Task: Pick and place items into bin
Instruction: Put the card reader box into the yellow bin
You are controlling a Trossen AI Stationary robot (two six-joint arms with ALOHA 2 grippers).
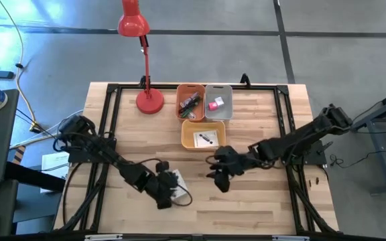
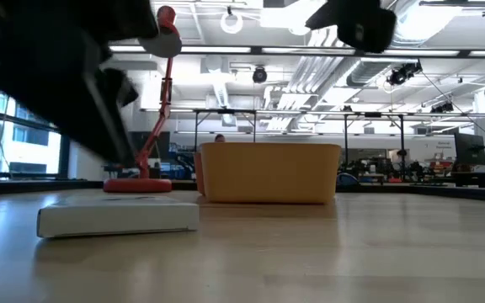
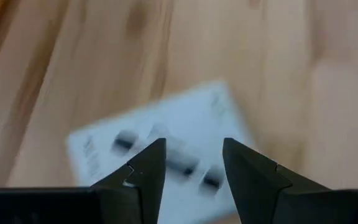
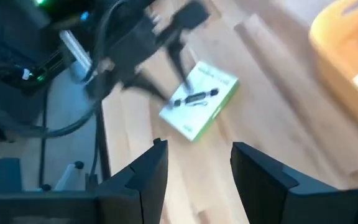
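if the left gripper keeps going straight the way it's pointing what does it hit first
Most likely the white box lying flat on the table: it sits directly ahead of the left gripper, between its open jaws. How far off it is, the left wrist view doesn't show.

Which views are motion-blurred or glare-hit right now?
Left wrist view: the white box is smeared, while the left gripper shows sharp. Right wrist view: the far arm is streaked; the right gripper is crisp. Low view: bright ceiling lights leave the near arm a dark silhouette. High view: sharp, with a bluish glare patch on the floor at top left.
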